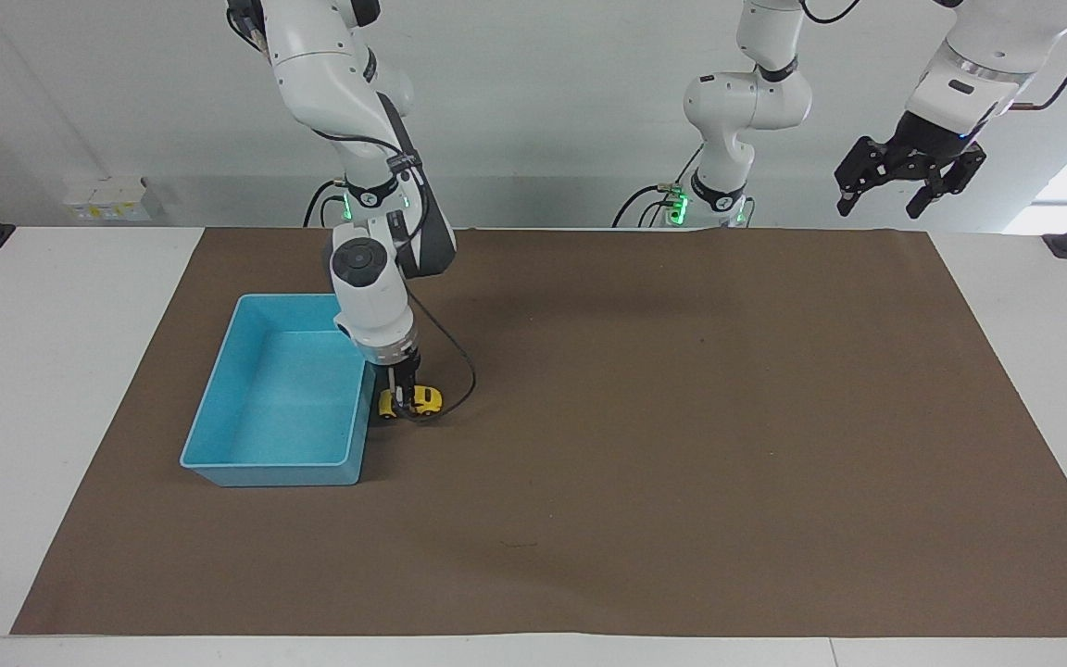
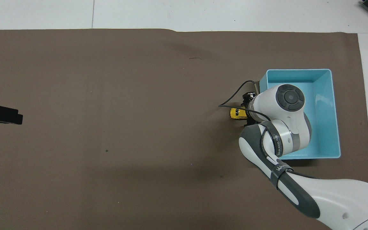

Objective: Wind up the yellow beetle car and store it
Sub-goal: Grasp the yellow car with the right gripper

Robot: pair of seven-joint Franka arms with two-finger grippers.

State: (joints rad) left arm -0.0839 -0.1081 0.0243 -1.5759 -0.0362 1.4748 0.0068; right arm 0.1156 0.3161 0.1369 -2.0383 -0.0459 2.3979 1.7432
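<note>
The yellow beetle car (image 1: pixel 410 401) sits on the brown mat (image 1: pixel 645 445) just beside the light blue bin (image 1: pixel 219 435), on the wall facing the table's middle. The right gripper (image 1: pixel 403 394) reaches straight down from a bent wrist and is closing on the car's body. To wind it well, I judge the wheels should stay pressed to the mat during a straight pull-back, clear of the bin wall. The left gripper (image 1: pixel 909 181) waits raised over the left arm's end, jaws spread, holding nothing.
</note>
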